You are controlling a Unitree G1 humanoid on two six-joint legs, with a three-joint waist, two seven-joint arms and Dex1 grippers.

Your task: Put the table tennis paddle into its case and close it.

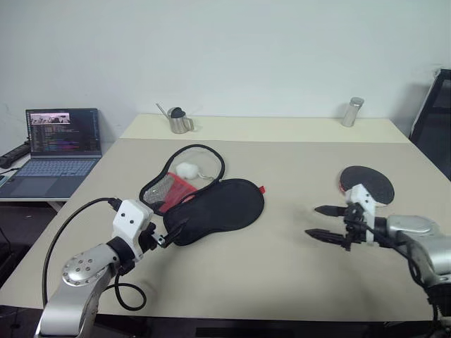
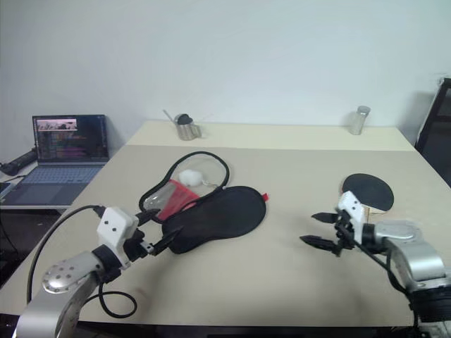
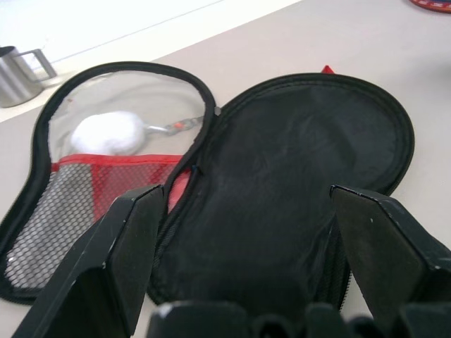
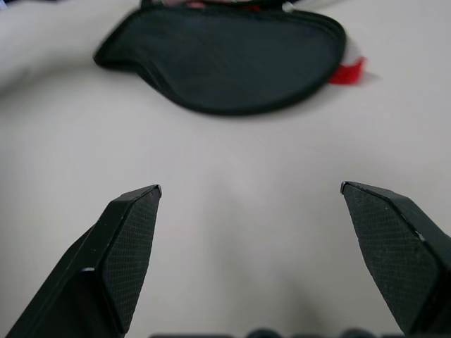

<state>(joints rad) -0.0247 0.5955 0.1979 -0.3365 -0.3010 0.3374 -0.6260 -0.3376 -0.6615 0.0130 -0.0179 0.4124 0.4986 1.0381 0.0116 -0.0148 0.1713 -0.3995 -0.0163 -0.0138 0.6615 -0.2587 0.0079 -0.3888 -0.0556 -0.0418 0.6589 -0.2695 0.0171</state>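
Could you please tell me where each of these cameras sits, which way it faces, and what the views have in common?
Left eye view: on the head, looking forward and down over the table; shows both arms, the left gripper at the case, the right gripper beside the table tennis paddle.
Right eye view: the stereo twin, same scene.
Left wrist view: on the left wrist, looking along its open fingers at the unzipped case.
Right wrist view: on the right wrist, looking between its open fingers across bare table toward the case.
Shared: all four show the case.
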